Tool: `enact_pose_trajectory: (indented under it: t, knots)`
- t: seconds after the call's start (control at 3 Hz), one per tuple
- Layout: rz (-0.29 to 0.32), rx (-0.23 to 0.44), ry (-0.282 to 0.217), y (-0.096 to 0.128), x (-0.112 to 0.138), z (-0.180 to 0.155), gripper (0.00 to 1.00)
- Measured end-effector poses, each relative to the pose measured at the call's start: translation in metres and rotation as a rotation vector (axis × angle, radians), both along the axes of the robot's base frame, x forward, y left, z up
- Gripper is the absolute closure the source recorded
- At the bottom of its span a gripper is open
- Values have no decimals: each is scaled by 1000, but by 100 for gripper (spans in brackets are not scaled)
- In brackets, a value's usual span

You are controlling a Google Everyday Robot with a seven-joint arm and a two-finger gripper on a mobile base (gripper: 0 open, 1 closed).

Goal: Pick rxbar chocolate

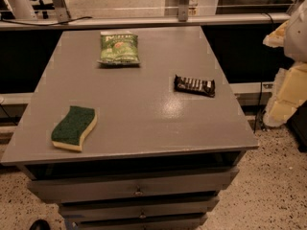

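Note:
The rxbar chocolate [194, 85] is a small flat bar in a glossy black-brown wrapper with white lettering. It lies flat on the right side of the grey table top [144, 104], near the right edge. My gripper [284, 97] is a pale white-and-yellow shape at the right edge of the view. It hangs beside the table, off its right side, well to the right of the bar and apart from it. Nothing is held in it.
A green snack bag [119, 48] lies at the back centre of the table. A green-and-yellow sponge [74, 127] lies at the front left. Drawers [138, 190] sit under the top. A rail [144, 20] runs behind the table, above speckled floor.

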State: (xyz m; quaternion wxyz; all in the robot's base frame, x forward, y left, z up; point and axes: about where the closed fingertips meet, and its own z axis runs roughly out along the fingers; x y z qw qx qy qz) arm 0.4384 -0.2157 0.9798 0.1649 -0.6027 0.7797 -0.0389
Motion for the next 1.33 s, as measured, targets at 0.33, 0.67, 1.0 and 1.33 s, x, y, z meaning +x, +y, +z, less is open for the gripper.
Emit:
enact_pose_trajectory:
  t: [0.33,0.67,1.0,1.33]
  knots:
    - [0,0,0,0,0,0,0]
    - [3,29,-55,-3,16,3,0]
    - [-22,107,-137,-8,65,-5,0]
    - [-70,232,-149,-10,117,-26,0]
